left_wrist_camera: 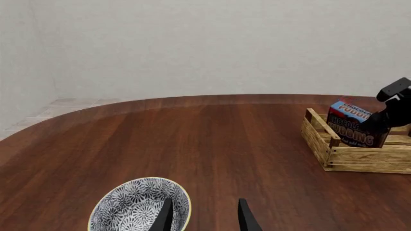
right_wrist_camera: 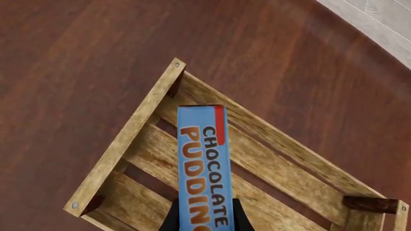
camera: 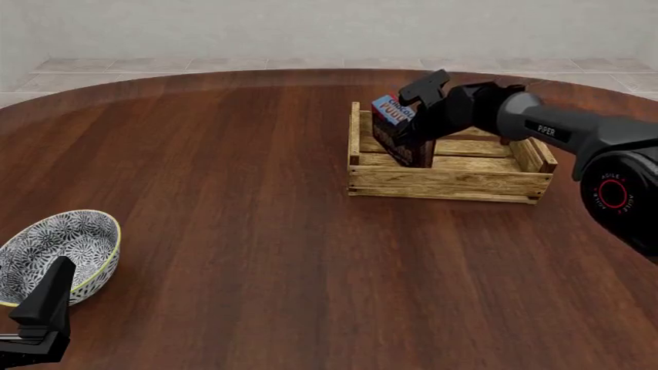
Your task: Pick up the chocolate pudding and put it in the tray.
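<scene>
The chocolate pudding (camera: 396,127) is a small carton with a blue top band and dark brown front. It stands tilted inside the left end of the wooden slat tray (camera: 449,183). My right gripper (camera: 420,122) is shut on it from above and behind. In the right wrist view the carton's blue top (right_wrist_camera: 203,163) lies between the fingers (right_wrist_camera: 172,217), over the tray's slats (right_wrist_camera: 128,137). The left wrist view shows the carton (left_wrist_camera: 352,126) in the tray (left_wrist_camera: 359,158) far off. My left gripper (left_wrist_camera: 204,216) is open and empty beside the bowl.
A blue-and-white patterned bowl (camera: 57,253) with a yellow rim sits at the near left of the round wooden table (camera: 236,193); it also shows in the left wrist view (left_wrist_camera: 132,207). The left arm (camera: 39,312) is low at the front left corner.
</scene>
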Robot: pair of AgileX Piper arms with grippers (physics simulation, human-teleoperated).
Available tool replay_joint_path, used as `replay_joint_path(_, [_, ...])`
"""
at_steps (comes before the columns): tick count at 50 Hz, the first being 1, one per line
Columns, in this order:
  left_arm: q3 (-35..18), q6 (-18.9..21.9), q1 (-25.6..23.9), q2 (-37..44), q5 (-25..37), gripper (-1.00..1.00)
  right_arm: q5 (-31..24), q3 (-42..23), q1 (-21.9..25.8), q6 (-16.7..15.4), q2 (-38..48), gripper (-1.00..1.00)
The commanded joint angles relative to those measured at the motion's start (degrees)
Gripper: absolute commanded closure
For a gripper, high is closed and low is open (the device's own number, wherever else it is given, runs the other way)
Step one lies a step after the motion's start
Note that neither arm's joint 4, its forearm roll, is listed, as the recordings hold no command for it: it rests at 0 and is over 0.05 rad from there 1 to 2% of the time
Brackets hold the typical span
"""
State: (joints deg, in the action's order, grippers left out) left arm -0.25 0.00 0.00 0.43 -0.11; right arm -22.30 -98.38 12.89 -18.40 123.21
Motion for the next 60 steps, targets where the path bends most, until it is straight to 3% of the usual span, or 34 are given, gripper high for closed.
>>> replay_joint_path(1, [0.0, 0.0, 0.0, 0.0, 0.0, -1.00, 0.4, 0.1, 0.1, 1.4, 0.1, 1.00])
replay_joint_path(59, [0.0, 0.0, 0.0, 0.0, 0.0, -1.00, 1.9, 0.5, -0.3, 2.0, 1.5, 1.00])
replay_joint_path(60, [0.0, 0.0, 0.0, 0.0, 0.0, -1.00, 1.7, -0.1, -0.8, 1.9, 1.8, -1.00])
